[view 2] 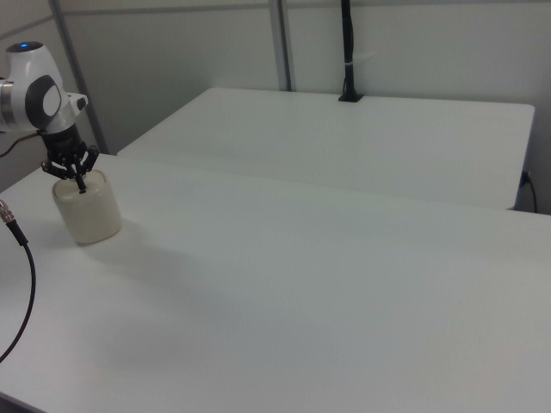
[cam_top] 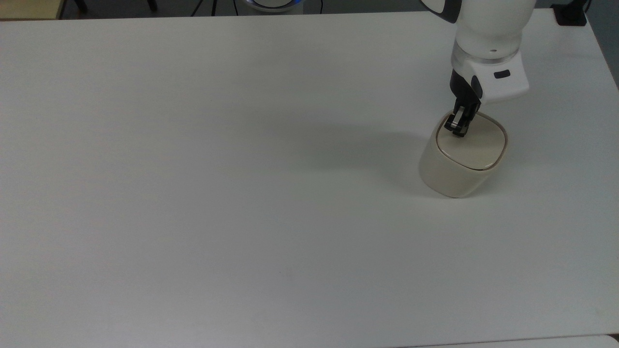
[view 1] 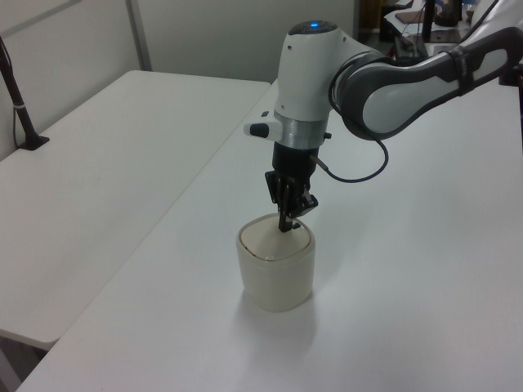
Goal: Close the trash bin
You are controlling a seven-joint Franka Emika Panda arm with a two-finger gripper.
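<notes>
Top view's near ground is bare white table (cam_top: pixel 242 217); farther back, toward the top view's right edge, the trash bin (cam_top: pixel 454 169) is seen standing upright, well apart from everything else. Its flat lid (cam_top: pixel 476 145) is seen lying level in the rim, with only a thin dark seam around it, so the closing is judged to be all but done. The pincer (cam_top: pixel 457 126) is pointed down onto the lid near the edge at the top view's left, the tips touching or just above it; the fingers appear drawn close together with nothing held between them. In the left view the pincer (view 1: pixel 288 222) is seen at the far side of the lid, the arm rising behind it.

The bin is judged light, thin-walled and smooth, likely to slide or tip under a sideways push. No grip is called for: the lid is best pressed straight down, gently, on its flat top away from the hinge.
</notes>
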